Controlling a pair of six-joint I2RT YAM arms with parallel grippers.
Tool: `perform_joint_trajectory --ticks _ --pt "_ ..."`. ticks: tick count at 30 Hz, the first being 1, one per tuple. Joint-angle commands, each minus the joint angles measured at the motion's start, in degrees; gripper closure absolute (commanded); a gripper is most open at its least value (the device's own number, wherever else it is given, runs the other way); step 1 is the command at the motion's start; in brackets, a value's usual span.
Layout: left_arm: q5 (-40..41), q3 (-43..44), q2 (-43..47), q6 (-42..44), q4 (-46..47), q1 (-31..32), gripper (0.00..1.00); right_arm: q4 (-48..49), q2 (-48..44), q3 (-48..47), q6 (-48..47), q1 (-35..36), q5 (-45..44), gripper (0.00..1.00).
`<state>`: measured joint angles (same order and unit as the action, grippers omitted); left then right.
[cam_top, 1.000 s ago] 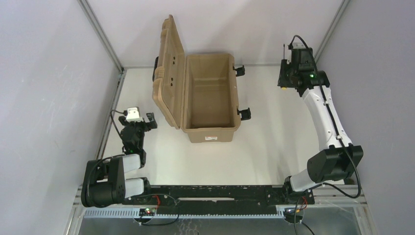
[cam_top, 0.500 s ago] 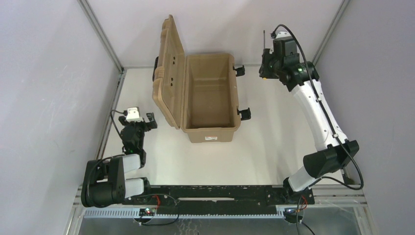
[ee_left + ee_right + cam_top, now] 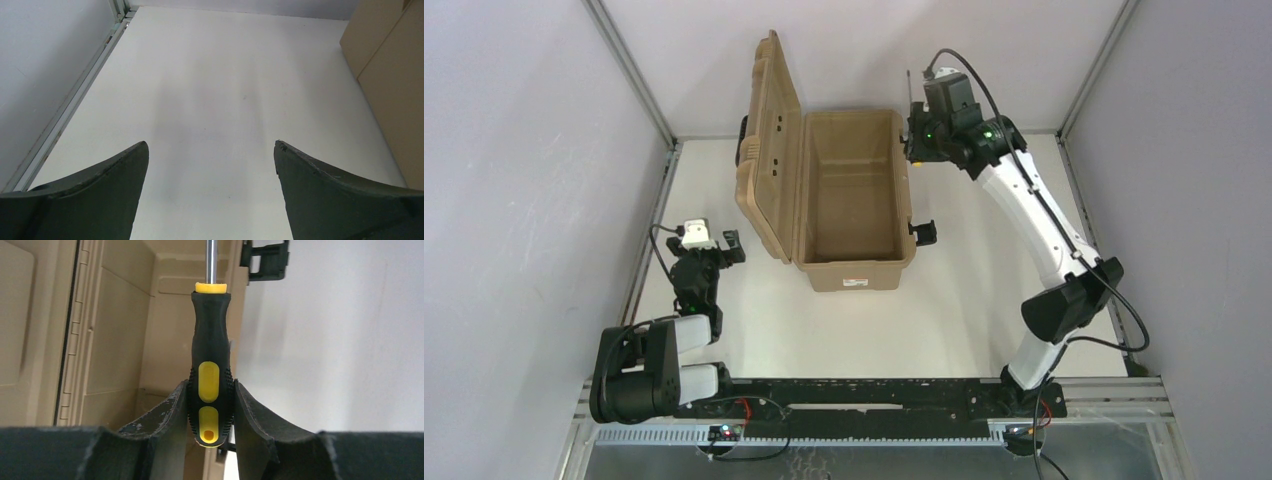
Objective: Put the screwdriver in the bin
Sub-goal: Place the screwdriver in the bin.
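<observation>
Your right tool is clamping the screwdriver by its yellow-and-black handle, with the shaft pointing away from the wrist. It is hovering above the far right rim of the open bin. Your left tool is sitting with its jaws spread wide, gripping nothing, over the white tabletop left of the bin.

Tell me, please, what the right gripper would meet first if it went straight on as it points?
Probably the bin rim beside the latch, the held screwdriver leading; depth is unclear.
</observation>
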<state>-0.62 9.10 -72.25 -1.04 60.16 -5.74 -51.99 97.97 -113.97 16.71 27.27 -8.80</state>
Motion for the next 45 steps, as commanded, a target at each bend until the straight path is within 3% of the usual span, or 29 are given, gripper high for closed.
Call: perform_joint_trajectory --ticks 1,11,45 --pt "-0.3 0.7 0.4 1.0 2.1 0.0 0.00 0.1 3.3 -4.8 4.0 3.5 -1.0 1.00" --pt "-0.3 0.8 0.4 1.0 2.1 -0.1 0.00 -7.2 16.0 -17.9 7.9 8.8 -6.3 1.00" --pt "-0.4 0.7 0.5 1.0 2.1 -0.1 0.00 -7.8 40.5 -26.0 12.8 11.6 -5.3 1.00"
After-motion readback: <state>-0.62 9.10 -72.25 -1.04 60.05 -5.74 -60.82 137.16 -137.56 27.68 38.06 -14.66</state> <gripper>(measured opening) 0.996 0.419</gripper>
